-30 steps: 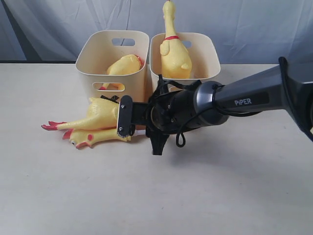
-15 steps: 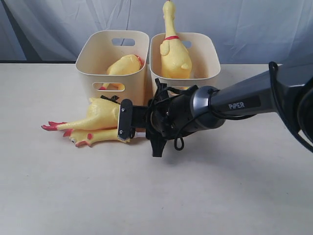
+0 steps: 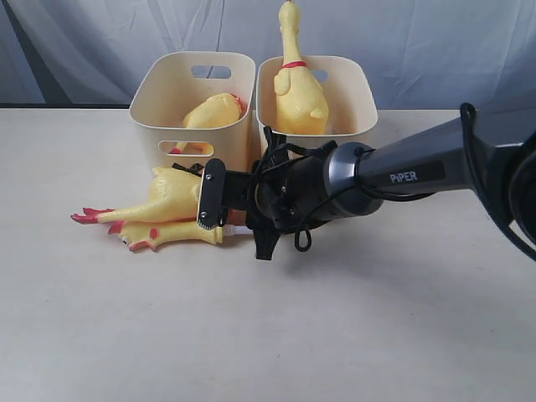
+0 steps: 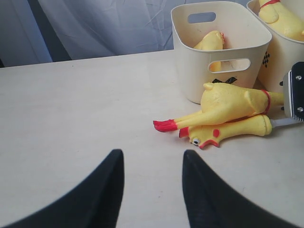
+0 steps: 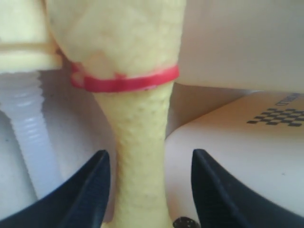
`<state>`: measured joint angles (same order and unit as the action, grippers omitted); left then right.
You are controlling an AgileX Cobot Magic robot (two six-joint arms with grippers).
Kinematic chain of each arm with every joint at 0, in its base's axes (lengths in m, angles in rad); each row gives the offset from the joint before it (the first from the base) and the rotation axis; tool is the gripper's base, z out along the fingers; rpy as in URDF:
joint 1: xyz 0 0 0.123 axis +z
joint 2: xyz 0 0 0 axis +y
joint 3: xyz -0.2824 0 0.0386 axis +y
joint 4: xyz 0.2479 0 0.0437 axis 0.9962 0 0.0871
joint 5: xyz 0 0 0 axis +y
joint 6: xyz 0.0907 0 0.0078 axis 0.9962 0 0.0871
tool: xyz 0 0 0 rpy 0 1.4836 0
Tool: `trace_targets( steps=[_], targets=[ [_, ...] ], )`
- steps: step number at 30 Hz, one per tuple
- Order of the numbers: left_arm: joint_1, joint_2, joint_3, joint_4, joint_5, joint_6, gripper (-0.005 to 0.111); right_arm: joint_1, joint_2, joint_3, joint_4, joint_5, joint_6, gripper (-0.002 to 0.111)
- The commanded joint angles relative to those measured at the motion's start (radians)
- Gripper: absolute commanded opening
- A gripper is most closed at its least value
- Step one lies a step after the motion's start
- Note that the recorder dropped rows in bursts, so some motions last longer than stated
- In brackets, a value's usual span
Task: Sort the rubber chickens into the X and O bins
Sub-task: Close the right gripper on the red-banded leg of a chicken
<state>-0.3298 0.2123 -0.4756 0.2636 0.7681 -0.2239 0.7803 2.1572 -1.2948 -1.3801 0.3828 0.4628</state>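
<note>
Sorting of 4 rubber chickens, 2 of them already binned. On the bench [image 3: 352,335] stand 2 cream bins side by side. The left bin [image 3: 147,94] holds 1 chicken lying down [image 3: 214,110], and the right bin [image 3: 362,94] holds 1 chicken propped upright [image 3: 298,90]. Which bin bears the X and which the O cannot be read here. The other 2 lie touching on the bench just in front of the left bin: a large chicken [image 3: 172,197] with its red feet pointing away from the bins, and alongside it a small chicken [image 3: 172,235] with a ribbed white stem [image 5: 23,123]. The right end effector [image 3: 209,199] reaches across the middle with its jaws apart, straddling the large chicken's neck [image 5: 140,156] just below the red collar [image 5: 124,81]. A gap shows on each side, so nothing is clamped yet. The left end effector [image 4: 152,185] hovers over bare bench with its jaws apart and nothing between them, well apart from the chickens. Handling, as a judgement: the toys look hollow, light and soft, so they should give under pressure rather than slip. The neck is the narrowest hold and the collar may act as a stop. The heavier body will probably droop and swing from it, and the neighbouring stem could be caught.
</note>
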Motion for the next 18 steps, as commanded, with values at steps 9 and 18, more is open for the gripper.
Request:
trace_targets(
  steps=[9,18],
  targets=[
    [-0.001,-0.008,0.004,-0.005,-0.014,0.000,0.039,0.000,0.001,-0.007,-0.006,0.005,0.008,0.050],
    [-0.001,-0.008,0.004,-0.005,-0.014,0.000,0.039,0.000,0.020,-0.007,-0.006,0.009,0.008,0.050]
  ],
)
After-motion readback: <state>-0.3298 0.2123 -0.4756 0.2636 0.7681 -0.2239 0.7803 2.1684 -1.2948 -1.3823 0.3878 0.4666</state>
